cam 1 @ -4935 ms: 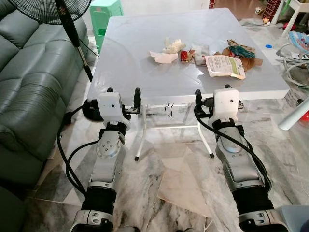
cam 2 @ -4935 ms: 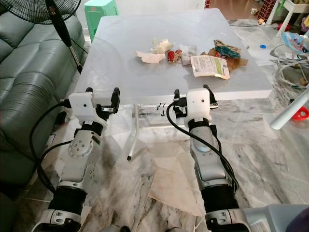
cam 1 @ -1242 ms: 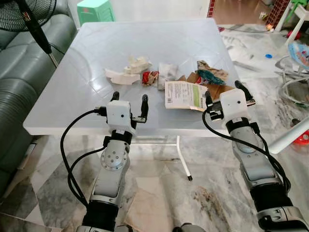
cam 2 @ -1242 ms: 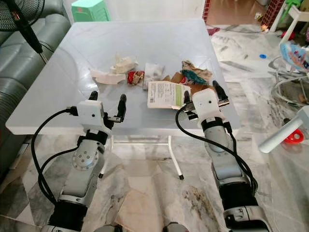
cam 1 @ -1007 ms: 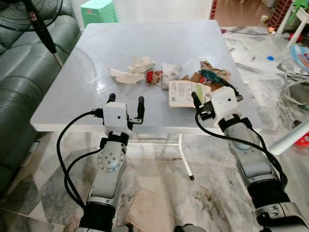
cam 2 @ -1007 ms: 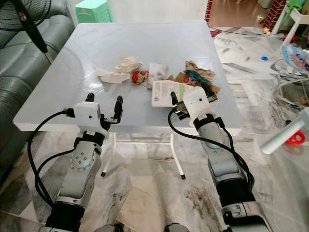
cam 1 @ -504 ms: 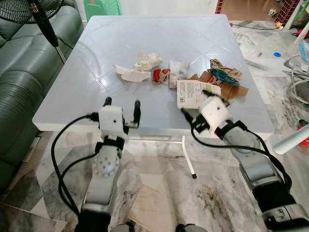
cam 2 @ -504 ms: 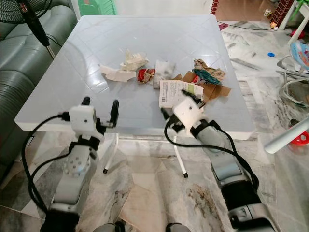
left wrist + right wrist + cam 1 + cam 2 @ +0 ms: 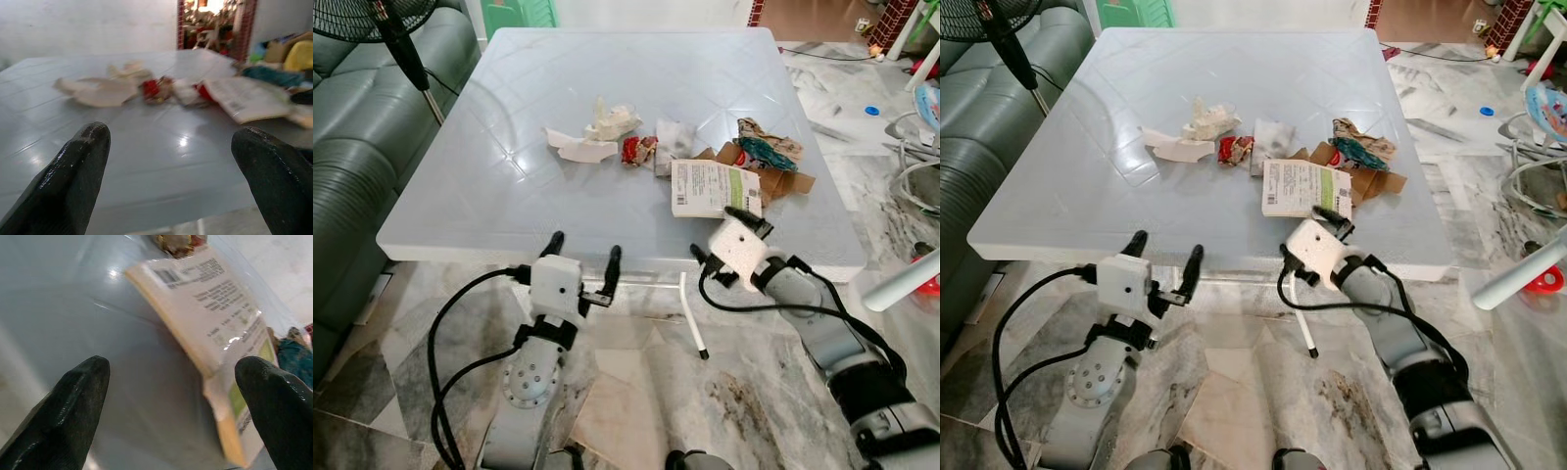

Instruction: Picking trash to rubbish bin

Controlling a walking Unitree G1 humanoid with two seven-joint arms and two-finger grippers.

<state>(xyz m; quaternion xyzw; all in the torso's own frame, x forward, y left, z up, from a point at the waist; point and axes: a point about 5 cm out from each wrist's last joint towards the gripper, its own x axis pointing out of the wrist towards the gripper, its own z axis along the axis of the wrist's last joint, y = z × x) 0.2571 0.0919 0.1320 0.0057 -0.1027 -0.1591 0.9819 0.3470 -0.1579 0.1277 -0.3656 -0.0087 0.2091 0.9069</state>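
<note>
While the flat white-and-green printed packet [image 9: 715,188] lies near the front right edge of the pale grey square surface [image 9: 489,196], long axis running left to right, the right tool [image 9: 717,235] hovers just before it, fingers spread apart. The left tool [image 9: 581,257] waits open just in front of the near edge.

A square pale grey plastic table [image 9: 509,211] on thin white metal legs [image 9: 692,321] is standing just ahead of the grippers, catching glare from overhead light. A dark green leather sofa [image 9: 347,186] is sitting off beyond the left gripper's outer side, with a black pedestal fan [image 9: 396,44] rising beside it. Grey-veined marble floor tiles [image 9: 636,392] are spreading beneath. A green plastic stool [image 9: 521,15] is standing past the table's far edge.
</note>
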